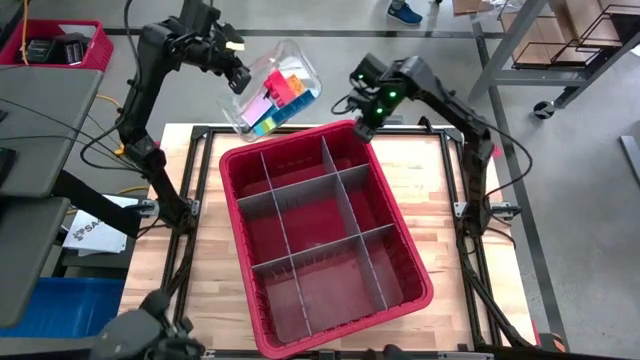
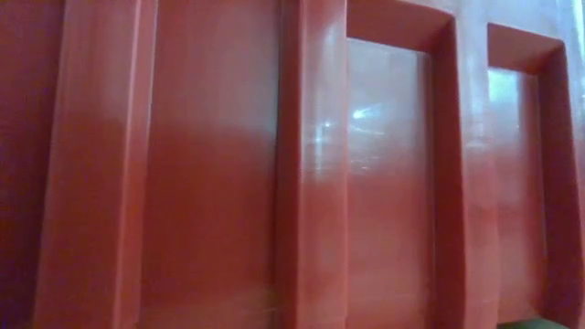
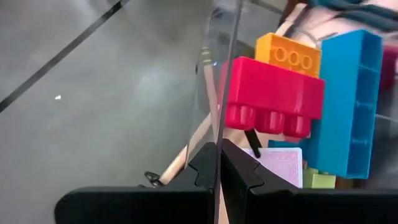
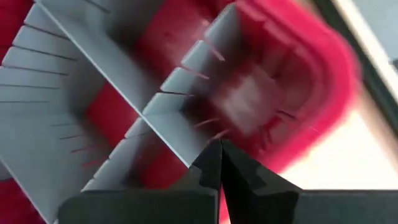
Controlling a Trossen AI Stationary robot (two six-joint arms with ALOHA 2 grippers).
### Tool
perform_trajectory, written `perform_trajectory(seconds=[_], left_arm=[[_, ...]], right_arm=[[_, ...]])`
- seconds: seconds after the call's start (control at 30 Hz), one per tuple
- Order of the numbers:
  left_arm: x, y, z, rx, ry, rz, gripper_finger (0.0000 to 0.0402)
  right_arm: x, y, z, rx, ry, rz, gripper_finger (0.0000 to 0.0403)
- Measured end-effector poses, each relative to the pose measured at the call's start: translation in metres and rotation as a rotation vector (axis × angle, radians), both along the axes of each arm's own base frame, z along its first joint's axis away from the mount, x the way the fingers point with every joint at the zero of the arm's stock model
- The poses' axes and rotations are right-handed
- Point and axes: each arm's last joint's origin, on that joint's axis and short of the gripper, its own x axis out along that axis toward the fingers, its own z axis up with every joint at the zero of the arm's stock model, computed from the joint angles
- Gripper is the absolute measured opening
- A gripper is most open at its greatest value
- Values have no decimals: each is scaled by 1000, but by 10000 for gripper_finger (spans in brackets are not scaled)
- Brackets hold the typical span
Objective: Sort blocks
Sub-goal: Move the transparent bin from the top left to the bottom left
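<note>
The left claw [image 1: 238, 72] is pinching the thin wall of a clear tub [image 1: 290, 60] full of blocks [image 1: 278, 92], and it holds the tub tipped up in the air just past the far left corner of the red bin [image 1: 410, 262]. The tub's long side slants down toward that corner, so the blocks sit above and just outside the bin (none are in it yet), and the left arm, bent high over the table's far edge, is much nearer to them. The right claw [image 1: 362, 127] is pressed together with nothing in it and hangs over the bin's far rim, its arm reaching in from the right.
</note>
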Motion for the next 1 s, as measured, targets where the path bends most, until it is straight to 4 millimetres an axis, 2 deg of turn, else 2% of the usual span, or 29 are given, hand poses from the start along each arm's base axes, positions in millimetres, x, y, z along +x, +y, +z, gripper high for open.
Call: perform_trajectory(seconds=[0.23, 0.37, 0.77, 1.0], left_arm=[[0, -31, 14, -72, -111, -25, 0], [-2, -54, 24, -108, -188, -74, 0], [-18, -103, 40, -215, -284, -117, 0], [-21, -121, 47, -285, -357, -155, 0]], right_arm=[[27, -8, -35, 81, 40, 54, 0], [42, -7, -44, 69, 15, 63, 0], [64, -25, -80, 125, 52, -84, 0], [78, -33, -87, 106, -15, -196, 0]])
